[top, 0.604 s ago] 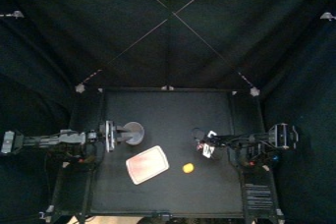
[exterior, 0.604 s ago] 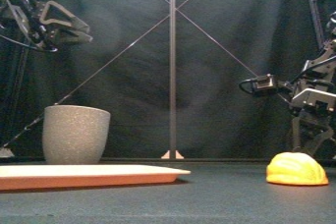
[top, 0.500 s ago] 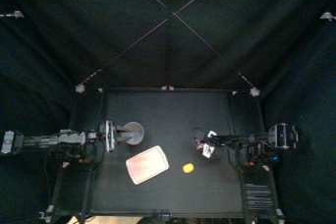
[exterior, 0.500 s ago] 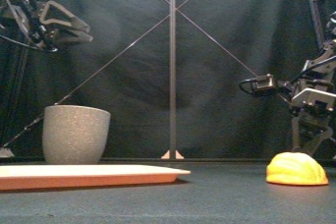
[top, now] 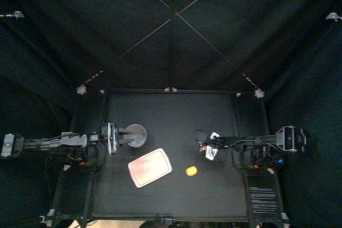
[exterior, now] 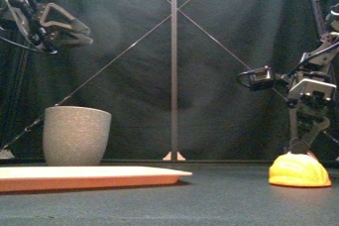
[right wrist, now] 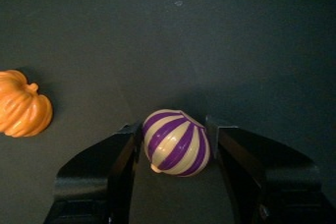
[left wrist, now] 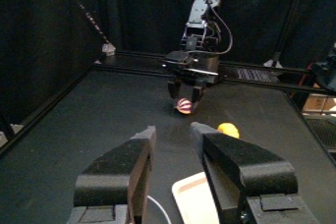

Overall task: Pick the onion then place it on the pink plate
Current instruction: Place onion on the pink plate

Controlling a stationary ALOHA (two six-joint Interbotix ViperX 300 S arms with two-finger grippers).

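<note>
done: the grip on the onion. the flat pink tray lies bare, and the purple and white striped toy onion is held in the right gripper, just starting to be lifted.
step in hand: the pick. the squeeze is made and the lift is beginning.
left to do: raise the onion, carry it across to the tray, set it down, let go.
right gripper: pointed down at the table, jaws closed on the onion's two sides, holding it.
onion to right gripper: right between the jaws, one jaw against each side.
onion over the table: on the right half, further back than the orange toy pumpkin. the two are near each other but apart. in the front view the pumpkin hides it.
tray to onion: well apart. the tray is left of the middle and nearer the front edge, and the pumpkin lies just off its right corner, roughly on the way.
likely snag: the carry passes near the pumpkin, so the lift needs to clear it.
left gripper: resting high over the table's left side, beside the tall grey speckled cup, jaws partly apart and empty.
</note>
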